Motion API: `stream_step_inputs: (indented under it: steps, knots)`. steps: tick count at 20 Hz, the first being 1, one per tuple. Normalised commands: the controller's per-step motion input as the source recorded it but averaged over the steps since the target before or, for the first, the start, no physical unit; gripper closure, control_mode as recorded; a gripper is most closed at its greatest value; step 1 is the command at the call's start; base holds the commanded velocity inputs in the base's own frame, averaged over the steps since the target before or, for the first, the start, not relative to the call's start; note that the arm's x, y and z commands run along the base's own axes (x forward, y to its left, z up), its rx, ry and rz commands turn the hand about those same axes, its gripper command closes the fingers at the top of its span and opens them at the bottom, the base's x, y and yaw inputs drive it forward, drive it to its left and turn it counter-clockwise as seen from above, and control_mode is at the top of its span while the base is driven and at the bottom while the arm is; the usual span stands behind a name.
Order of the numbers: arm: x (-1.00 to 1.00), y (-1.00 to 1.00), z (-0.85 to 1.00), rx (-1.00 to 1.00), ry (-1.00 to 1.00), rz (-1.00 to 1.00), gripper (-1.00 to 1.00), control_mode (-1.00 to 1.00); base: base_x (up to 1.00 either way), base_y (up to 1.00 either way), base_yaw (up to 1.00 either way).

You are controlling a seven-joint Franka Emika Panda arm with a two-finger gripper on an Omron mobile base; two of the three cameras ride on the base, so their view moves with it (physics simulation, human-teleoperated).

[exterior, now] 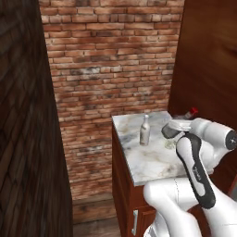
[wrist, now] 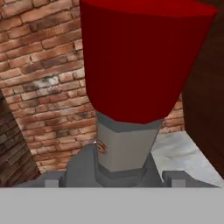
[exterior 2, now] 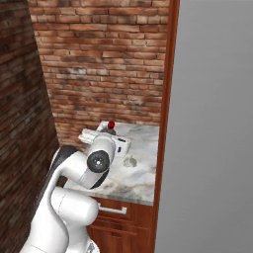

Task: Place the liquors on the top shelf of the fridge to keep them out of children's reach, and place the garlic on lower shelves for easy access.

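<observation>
Hand view has the gripper (wrist: 114, 181) right at the dark bottle (wrist: 131, 109) on the counter (exterior: 152, 164), fingers partway open around its body, probably lining up a grab, can't tell if they're touching yet.

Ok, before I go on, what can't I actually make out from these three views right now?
- Claw grip: in the hand view the gripper's own pale body partly hides the fingers around the dark grey glass bottle; contact unclear.
- That bottle's body: hidden behind the white arm in both base views.
- Small off-white garlic bulb: too small for detail.
- Tall grey fridge: door faces the right base view, so the shelves are hidden.
- Pale cream bottle: label blurred.
</observation>
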Motion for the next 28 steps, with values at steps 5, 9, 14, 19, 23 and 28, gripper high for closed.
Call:
stream_step_inputs:
  steps: [5, 9, 14, 19, 23, 28]
  knots:
    - [-0.45, 0.43, 1.0, 0.0, -0.11, 0.32, 1.0, -1.0, 0.0, 0.0, 0.0]
    - [-0.41, 0.54, 1.0, 0.0, 0.0, 0.29, 1.0, -1.0, 0.0, 0.0, 0.0]
    - [-0.32, 0.66, 0.94, -0.04, 0.0, 0.24, 1.0, -1.0, 0.0, 0.0, 0.0]
    - [-0.2, 0.49, 0.46, -0.15, 0.03, 0.04, 1.0, -1.0, 0.0, 0.0, 0.0]
    - [-0.19, 0.32, 0.23, -0.22, 0.08, -0.09, 1.0, -1.0, 0.0, 0.0, 0.0]
    - [-0.33, 0.05, 0.02, -0.33, 0.12, -0.19, 1.0, -1.0, 0.0, 0.0, 0.0]
